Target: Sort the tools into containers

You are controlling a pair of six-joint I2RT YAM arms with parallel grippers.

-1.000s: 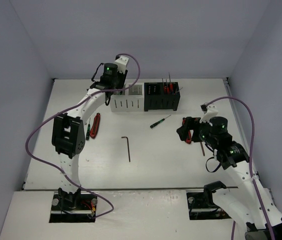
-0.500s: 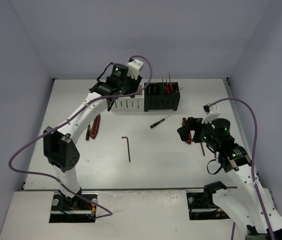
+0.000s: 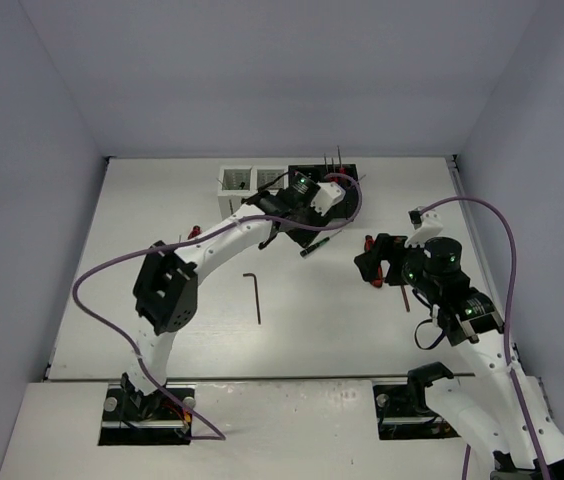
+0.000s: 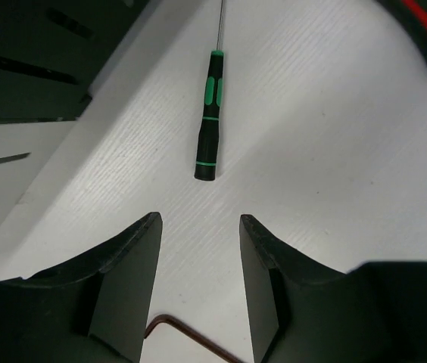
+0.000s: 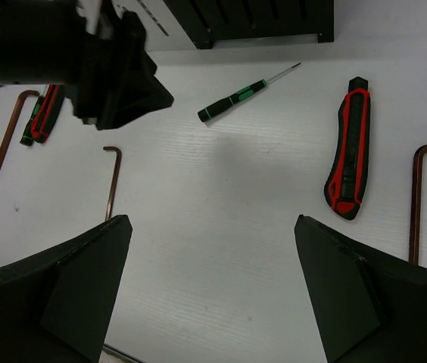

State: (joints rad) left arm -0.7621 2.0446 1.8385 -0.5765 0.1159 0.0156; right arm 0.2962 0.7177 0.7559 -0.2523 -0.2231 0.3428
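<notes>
Your left gripper (image 4: 198,227) stands parted with nothing between its fingers, hanging low over the desk (image 3: 162,200) just in front of the black container (image 3: 352,172). Right ahead of it on the bare surface lies the green screwdriver (image 4: 207,113), handle end toward the fingers and tip pointing away. A bent end of a hex key (image 4: 169,325) shows just beneath the fingers.

Your right gripper (image 5: 213,223) is spread wide and holds nothing. It hovers toward the desk's right edge. Below it you can see a red-and-black handled tool (image 5: 348,147) lying flat, and a second hex key (image 5: 414,197) just to its right, apart from it.

At the far edge of the desk the white container (image 3: 247,180) sits beside the black one on its left. Thin tool shafts (image 3: 338,155) stand up out of the black container. The first hex key lies near the desk's middle, well apart from both containers. More tools (image 5: 43,113) lie toward the left edge, partly hidden by your left arm.
</notes>
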